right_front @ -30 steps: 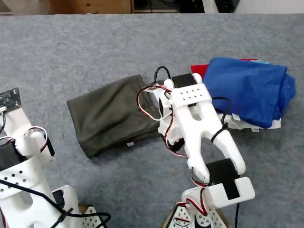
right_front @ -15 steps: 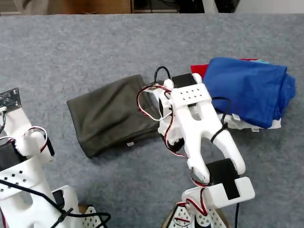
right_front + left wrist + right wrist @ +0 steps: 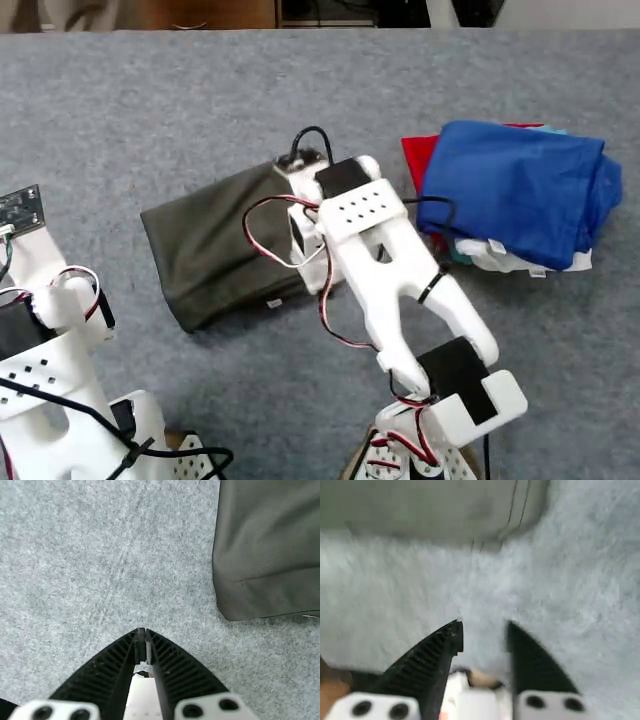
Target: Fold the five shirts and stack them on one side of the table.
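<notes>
Resting at the near left edge of the table (image 3: 150,110), my left arm (image 3: 45,375) carries my left pincer (image 3: 141,639), whose two black ribbed fingers meet at the tips with nothing between them. Those tips hang over bare grey, felt-like surface. The dark olive shirt (image 3: 270,550) lies apart from them, off to one side, a rounded folded corner being its nearest part.

Seen from above, that shirt is folded into a rough rectangle and set askew near the middle of the table. A small pale tag (image 3: 272,302) shows at its near edge.

My right arm (image 3: 390,270) stretches from the near edge out over the shirt's right end, with its wrist above the far right corner. My right pincer (image 3: 485,630) has its fingers parted and holds nothing. Grey table shows through the gap, and the shirt's stitched edge lies just beyond the tips, not touching them.

Further right stands the pile (image 3: 560,230) of folded shirts. The blue shirt (image 3: 510,180) lies on top. A red shirt (image 3: 418,155) pokes out at the pile's far left corner, and a white shirt (image 3: 515,260) shows along its near edge. The pile sits just beside my right arm, toward the table's right side.

Beyond the table's far edge I see wooden furniture (image 3: 190,12) and some dark gear that I cannot make out.
</notes>
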You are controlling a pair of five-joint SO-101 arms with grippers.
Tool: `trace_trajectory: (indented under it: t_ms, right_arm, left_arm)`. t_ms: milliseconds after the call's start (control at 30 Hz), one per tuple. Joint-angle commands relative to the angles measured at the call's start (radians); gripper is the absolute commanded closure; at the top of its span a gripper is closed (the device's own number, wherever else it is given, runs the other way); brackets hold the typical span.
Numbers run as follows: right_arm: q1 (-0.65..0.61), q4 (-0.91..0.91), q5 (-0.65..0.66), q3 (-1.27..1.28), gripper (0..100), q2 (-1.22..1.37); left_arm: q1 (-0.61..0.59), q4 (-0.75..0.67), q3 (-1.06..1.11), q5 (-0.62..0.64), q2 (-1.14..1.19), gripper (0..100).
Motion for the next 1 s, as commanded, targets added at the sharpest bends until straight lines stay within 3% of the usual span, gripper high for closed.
trace_trajectory:
  t_ms: [0,333,567,767,967]
  right_arm:
    - [-0.018,-0.091,-0.115,-0.042,71.2,-0.031]
    - [-0.018,-0.206,-0.35,-0.047,54.3,0.186]
    - [-0.015,-0.244,-0.341,-0.113,54.4,0.34]
    - [-0.018,-0.112,-0.336,-0.203,54.4,0.344]
    - [-0.013,0.035,-0.252,-0.266,54.4,0.331]
  left_arm:
    - [-0.011,-0.008,-0.006,-0.002,-0.01,98]
    - [-0.009,-0.008,-0.006,0.002,-0.01,98]
    - [-0.008,-0.008,-0.005,0.002,-0.005,98]
    - [-0.008,-0.008,-0.003,-0.002,-0.004,98]
    - [-0.008,-0.008,-0.003,0.0,-0.002,98]
